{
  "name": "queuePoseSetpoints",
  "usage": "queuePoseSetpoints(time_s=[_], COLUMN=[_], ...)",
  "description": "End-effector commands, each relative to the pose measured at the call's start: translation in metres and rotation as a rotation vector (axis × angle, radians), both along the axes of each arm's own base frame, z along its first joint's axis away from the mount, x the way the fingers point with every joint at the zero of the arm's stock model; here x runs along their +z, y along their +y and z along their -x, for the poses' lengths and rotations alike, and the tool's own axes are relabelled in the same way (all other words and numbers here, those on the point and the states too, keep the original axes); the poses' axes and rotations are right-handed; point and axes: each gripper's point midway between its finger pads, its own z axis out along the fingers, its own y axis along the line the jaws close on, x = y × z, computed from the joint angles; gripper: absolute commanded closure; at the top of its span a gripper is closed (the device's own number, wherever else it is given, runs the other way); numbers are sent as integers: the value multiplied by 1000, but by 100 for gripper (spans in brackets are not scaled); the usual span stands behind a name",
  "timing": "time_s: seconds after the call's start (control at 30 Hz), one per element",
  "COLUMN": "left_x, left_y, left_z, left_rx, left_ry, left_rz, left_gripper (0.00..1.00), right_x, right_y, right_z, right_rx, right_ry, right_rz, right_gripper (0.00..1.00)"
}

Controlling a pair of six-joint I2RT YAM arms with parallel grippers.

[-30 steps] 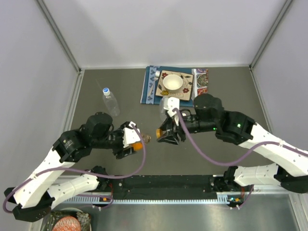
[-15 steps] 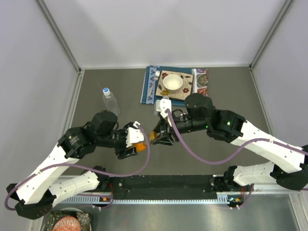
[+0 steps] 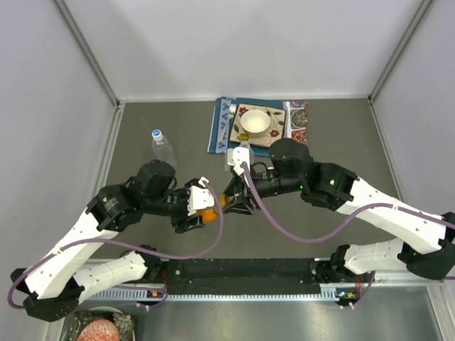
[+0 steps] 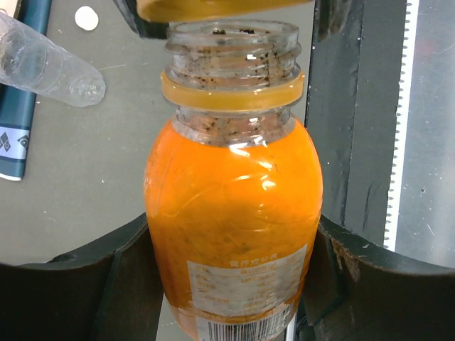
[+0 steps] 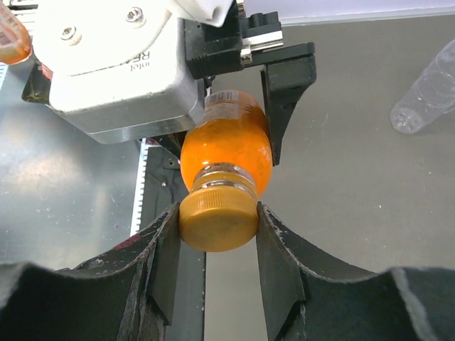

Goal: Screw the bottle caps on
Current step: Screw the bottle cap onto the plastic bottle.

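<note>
The left gripper (image 3: 195,208) is closed on the orange bottle (image 4: 234,213). Its two fingers are pressed against opposite sides of the bottle's lower body, near the label. The bottle is held clear of the table (image 3: 334,142), in the near centre of the workspace, with its neck pointed toward the right arm. The threaded neck is uncovered and its threads are fully exposed above the orange collar ring.

The right gripper (image 3: 234,201) is pinched on the orange cap (image 5: 217,217), with one finger on each side of the cap's skirt. The cap is positioned directly at the mouth of the orange bottle and is lined up with the neck. In the left wrist view, the cap's rim is seen just above the mouth; it is not seated on the threads.

A clear bottle (image 3: 162,150) is stood upright on the table at the left, well apart from both grippers. A blue-and-white cap (image 3: 156,133) is fitted on its top. A second clear bottle (image 4: 50,67) is stood upright beside the blue cloth (image 3: 217,128), and a white cap (image 4: 87,18) is found loose on the table near it. A white bowl (image 3: 255,122) is placed on the cloth at the far side.
</note>
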Motion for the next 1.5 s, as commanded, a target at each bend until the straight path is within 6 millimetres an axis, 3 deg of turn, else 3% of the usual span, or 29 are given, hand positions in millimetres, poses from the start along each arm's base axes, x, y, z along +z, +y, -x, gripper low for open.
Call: queuePoseSetpoints(time_s=[0.0,0.47,0.7,1.0,1.47], left_x=[18,19,10,14,5], left_y=[-6,-4,1,2,13], left_z=[-4,-13,-25,-38,-43], left_rx=[-14,22,77,151,202], left_ry=[-38,-66,-95,-105,-104], left_rz=[41,25,-12,-3,-29], left_gripper=[76,77,78,79,80], right_x=[3,-8,-10,-15,8], right_y=[8,4,0,1,-34], right_z=[1,8,18,21,30], right_rx=[23,24,60,62,27], right_ry=[10,47,73,70,24], right_rz=[-34,-4,16,39,9], right_gripper=[64,64,64,64,61])
